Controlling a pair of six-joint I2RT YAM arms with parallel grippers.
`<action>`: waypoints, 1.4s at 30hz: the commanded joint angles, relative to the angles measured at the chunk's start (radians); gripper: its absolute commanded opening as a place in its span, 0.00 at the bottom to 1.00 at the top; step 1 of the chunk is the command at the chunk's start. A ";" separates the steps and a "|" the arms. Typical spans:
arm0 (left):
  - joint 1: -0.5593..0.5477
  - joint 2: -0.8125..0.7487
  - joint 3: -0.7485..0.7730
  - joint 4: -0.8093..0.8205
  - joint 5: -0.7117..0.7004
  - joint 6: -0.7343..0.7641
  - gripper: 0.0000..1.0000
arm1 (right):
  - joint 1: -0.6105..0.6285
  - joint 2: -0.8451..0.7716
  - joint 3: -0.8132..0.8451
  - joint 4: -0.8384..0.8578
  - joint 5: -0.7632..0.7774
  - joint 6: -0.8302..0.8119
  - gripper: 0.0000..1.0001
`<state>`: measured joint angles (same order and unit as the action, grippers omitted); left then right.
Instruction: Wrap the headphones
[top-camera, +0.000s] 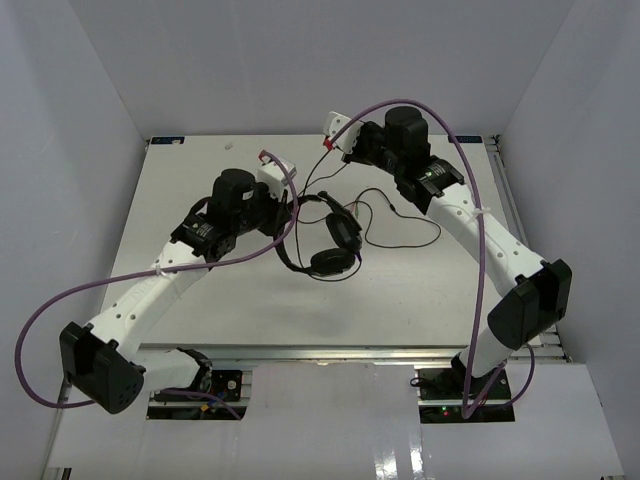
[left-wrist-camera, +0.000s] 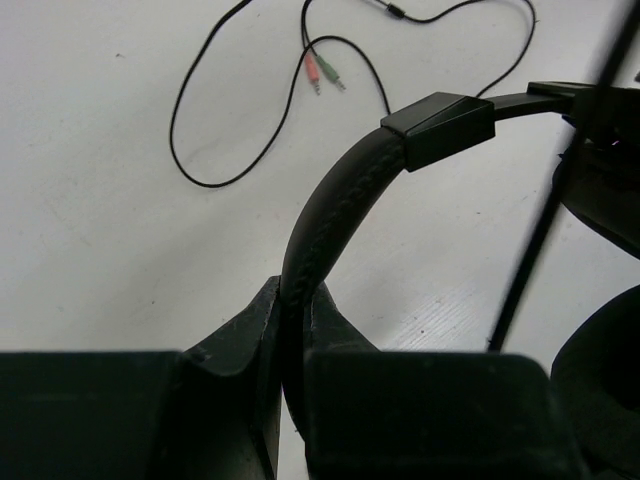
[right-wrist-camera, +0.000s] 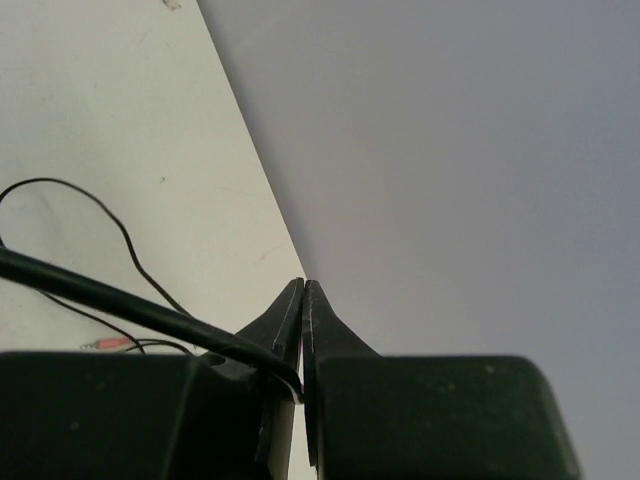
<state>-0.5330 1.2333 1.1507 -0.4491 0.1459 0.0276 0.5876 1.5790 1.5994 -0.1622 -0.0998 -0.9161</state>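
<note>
The black headphones (top-camera: 330, 240) hang tilted over the table's middle, one earcup (top-camera: 330, 262) nearest me. My left gripper (top-camera: 284, 188) is shut on the padded headband (left-wrist-camera: 330, 210), which runs up between its jaws in the left wrist view (left-wrist-camera: 290, 300). My right gripper (top-camera: 336, 136) is raised near the back of the table and shut on the thin black cord (right-wrist-camera: 120, 305), which enters its closed jaws (right-wrist-camera: 303, 292) from the left. The rest of the cord (top-camera: 410, 235) loops loosely on the table. Pink and green plugs (left-wrist-camera: 322, 72) lie at its end.
White walls enclose the table (top-camera: 200, 290) on the left, back and right; the back wall (right-wrist-camera: 450, 150) is close behind my right gripper. Purple arm cables (top-camera: 470, 200) arc over both arms. A second earcup (left-wrist-camera: 600, 370) sits close to the right of my left gripper.
</note>
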 joint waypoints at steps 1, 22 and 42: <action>-0.009 -0.111 0.032 0.016 0.085 -0.041 0.00 | -0.073 0.064 0.076 -0.019 -0.113 0.134 0.08; -0.012 -0.040 0.386 -0.056 0.148 -0.211 0.00 | -0.272 0.127 -0.134 0.163 -0.947 0.761 0.08; -0.031 0.161 0.784 -0.059 0.088 -0.437 0.00 | -0.030 0.098 -0.415 0.877 -1.042 1.350 0.14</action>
<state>-0.5597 1.4085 1.8814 -0.5421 0.2591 -0.3608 0.5642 1.7124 1.2239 0.6514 -1.1315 0.4025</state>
